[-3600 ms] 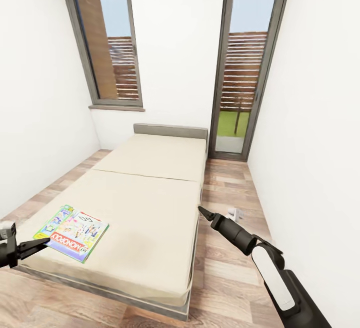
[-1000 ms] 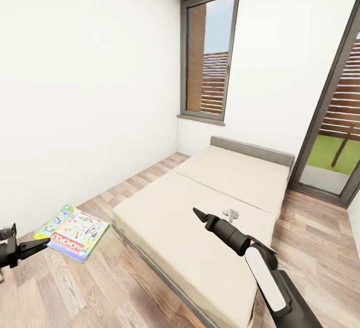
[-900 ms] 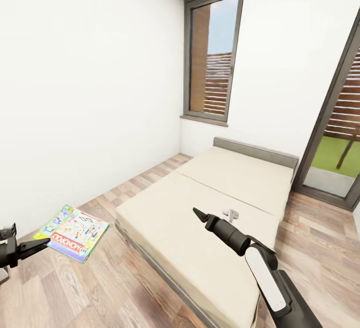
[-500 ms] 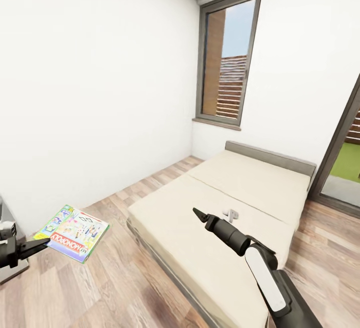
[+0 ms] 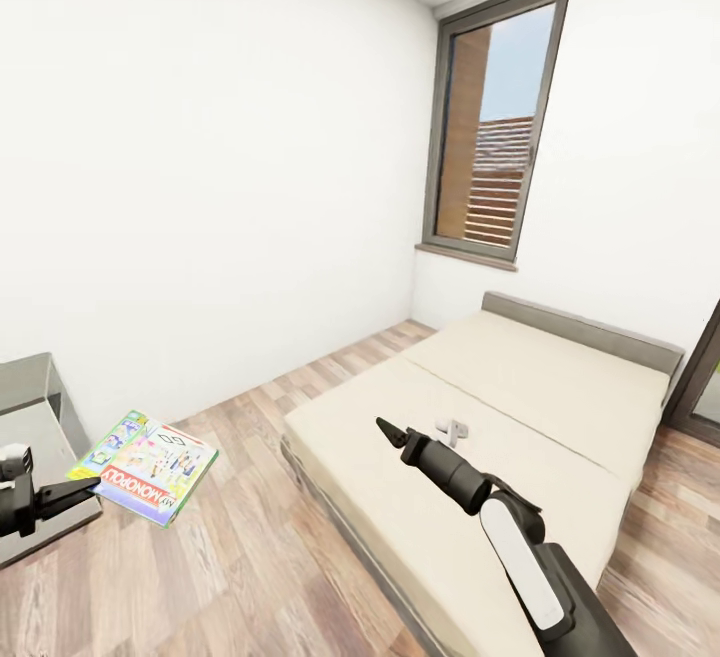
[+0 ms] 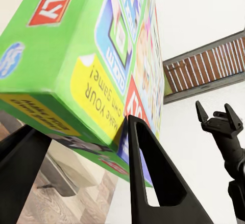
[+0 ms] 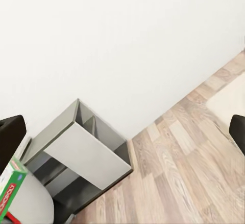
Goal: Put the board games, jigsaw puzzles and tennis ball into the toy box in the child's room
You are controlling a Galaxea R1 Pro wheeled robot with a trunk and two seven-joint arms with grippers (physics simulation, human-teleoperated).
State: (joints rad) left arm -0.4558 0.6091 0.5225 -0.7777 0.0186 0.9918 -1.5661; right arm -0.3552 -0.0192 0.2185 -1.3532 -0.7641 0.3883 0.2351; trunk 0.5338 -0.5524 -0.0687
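— Where's the left arm?

— Low at the robot's left side. The left claw is clamped on the edge of the green-edged board game, holding it out flat above the wood floor. From the left wrist, the fingers bracket the box's lower corner.

— And the right?

— Stretched forward over the bed, the right claw pointing up and away; I can't tell whether it's open or closed.

— Anything changed?

— The whole view has swung left. The window sits further right now, and a grey cabinet has come into sight beside the wall. Both arms keep the same pose.
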